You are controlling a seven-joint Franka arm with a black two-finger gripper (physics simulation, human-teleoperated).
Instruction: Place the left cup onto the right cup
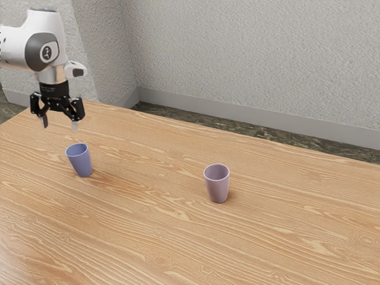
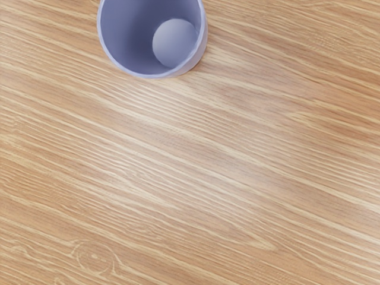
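Observation:
A blue-violet cup (image 1: 79, 159) stands upright on the wooden table toward the exterior view's left. A mauve cup (image 1: 217, 182) stands upright near the table's middle, well apart from it. My gripper (image 1: 58, 123) hangs open in the air above the blue-violet cup and a little toward the exterior view's left and back of it, with nothing between its fingers. The wrist view looks down into the blue-violet cup (image 2: 152, 37), its round bottom visible inside, with bare wood around it.
The wooden table (image 1: 190, 237) stretches wide around both cups. A grey textured wall (image 1: 249, 53) with a baseboard runs behind the table's far edge.

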